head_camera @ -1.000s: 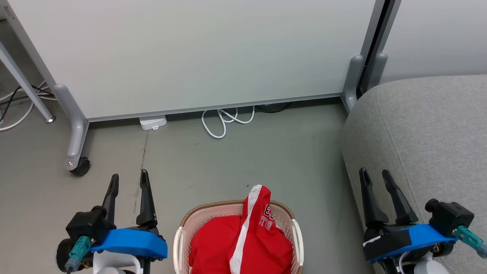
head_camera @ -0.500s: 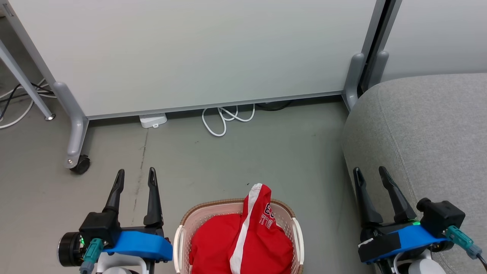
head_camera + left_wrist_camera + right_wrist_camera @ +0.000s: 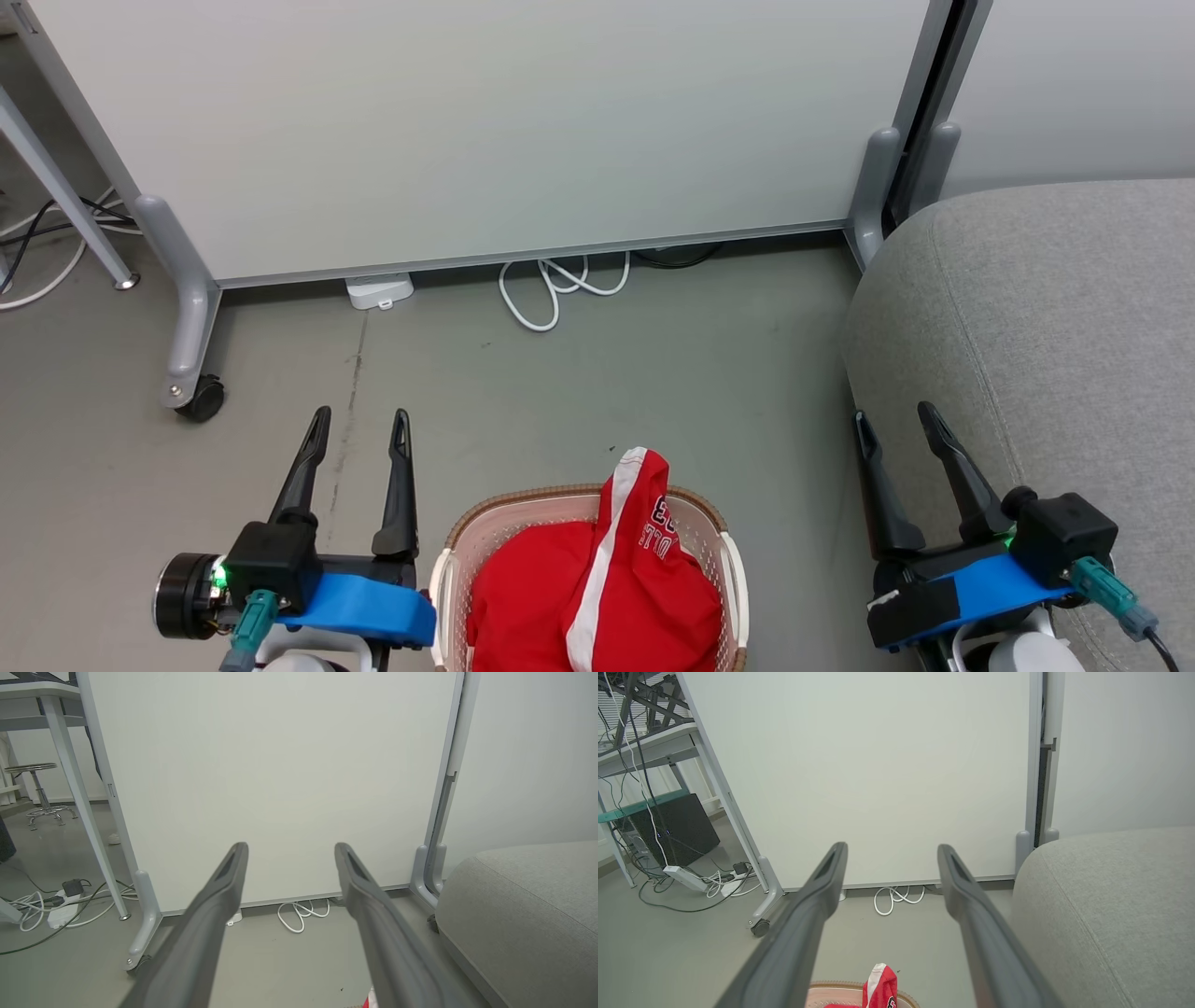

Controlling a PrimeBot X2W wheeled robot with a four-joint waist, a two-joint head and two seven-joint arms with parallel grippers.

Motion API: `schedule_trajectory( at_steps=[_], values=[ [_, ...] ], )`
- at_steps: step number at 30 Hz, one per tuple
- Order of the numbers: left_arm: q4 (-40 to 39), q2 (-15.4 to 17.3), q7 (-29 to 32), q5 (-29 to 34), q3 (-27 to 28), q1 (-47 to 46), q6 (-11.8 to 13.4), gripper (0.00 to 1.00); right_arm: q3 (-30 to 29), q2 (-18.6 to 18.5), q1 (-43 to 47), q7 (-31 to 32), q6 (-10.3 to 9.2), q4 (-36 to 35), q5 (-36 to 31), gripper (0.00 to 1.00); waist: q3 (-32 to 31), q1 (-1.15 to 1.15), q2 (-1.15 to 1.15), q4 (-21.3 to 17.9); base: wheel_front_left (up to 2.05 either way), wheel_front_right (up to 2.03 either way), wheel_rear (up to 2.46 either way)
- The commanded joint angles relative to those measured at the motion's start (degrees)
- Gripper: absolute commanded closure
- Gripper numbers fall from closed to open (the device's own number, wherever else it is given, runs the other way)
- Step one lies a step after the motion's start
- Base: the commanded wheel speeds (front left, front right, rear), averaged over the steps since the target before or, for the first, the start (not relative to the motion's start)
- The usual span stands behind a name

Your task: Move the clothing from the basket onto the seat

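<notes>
At far right the grey seat [image 3: 1055,308] is seen, a strip of floor apart from the basket [image 3: 450,569] at bottom centre. All the clothing [image 3: 541,597] is piled inside the basket. The striped garment [image 3: 644,523] is peaked at the far rim, long axis running away from the robot. Left gripper [image 3: 362,413] is held just beside the basket, jaws wide, empty. Right gripper [image 3: 892,411] is likewise spread and empty, by the seat edge. The pile lies between both; left is judged nearer.

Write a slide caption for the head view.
Open left gripper and right gripper flank cream-white perforated plastic basket of red fabric clothing, grey upholstered seat alongside.
</notes>
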Motion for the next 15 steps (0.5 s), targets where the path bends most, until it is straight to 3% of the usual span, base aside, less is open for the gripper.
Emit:
schedule_trajectory(
  at_steps=[1,15],
  values=[
    [-0.2,0.0,-0.6,1.5,0.2,-0.7,-0.3,0.00,0.3,-0.4,-0.7,-0.5,0.13,-0.2,-1.3,0.00,0.0,0.00,0.00,0.0,0.00,0.00,0.00],
    [0.2,-0.9,-1.5,6.5,0.7,-0.6,-1.4,0.00,1.0,-0.4,-0.8,-1.6,0.14,0.4,-4.8,0.00,0.0,0.00,0.00,0.4,0.00,0.00,0.00]
  ],
)
